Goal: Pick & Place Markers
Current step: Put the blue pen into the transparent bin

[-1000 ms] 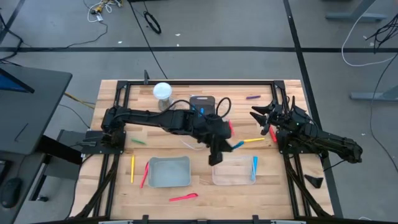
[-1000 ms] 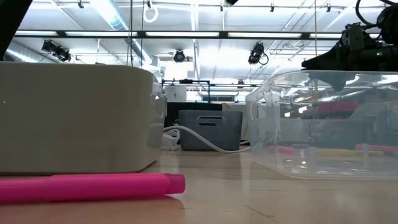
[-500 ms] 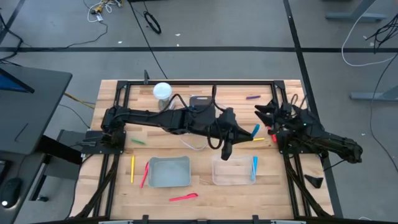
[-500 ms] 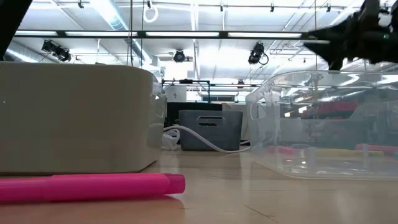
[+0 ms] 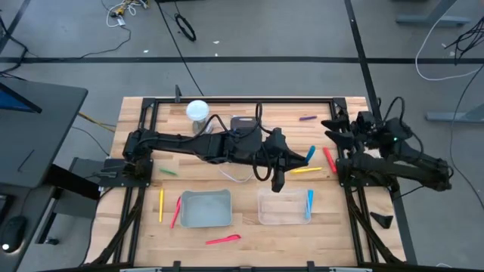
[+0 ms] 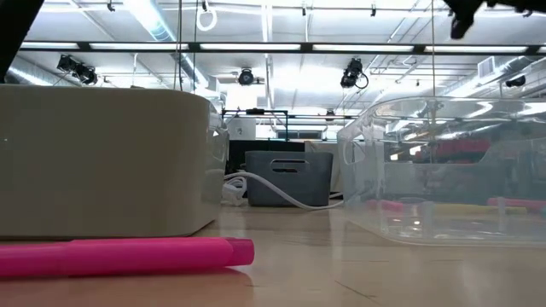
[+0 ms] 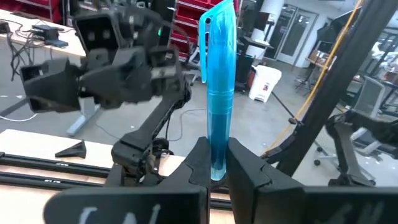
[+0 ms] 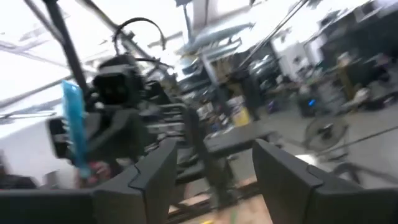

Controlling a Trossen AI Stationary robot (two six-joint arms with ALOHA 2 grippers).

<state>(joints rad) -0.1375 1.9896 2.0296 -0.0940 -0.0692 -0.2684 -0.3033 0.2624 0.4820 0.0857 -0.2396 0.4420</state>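
Blue marker base between fingers

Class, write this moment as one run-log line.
left gripper: shut on blue marker, raised above table | right gripper: open, empty, right side | clear bin: one blue marker inside

Even overhead light, one view smeared by motion

Rows of ceiling lamps glare white above the grey bin, washing out the room behind it; the clear bin beside it carries bright reflections on its wall. The pink marker below the grey bin lies soft, out of focus. From above, the counter is evenly lit with faint, short shadows. The blue marker is sharp in the left wrist view, while the right wrist view is streaked throughout.
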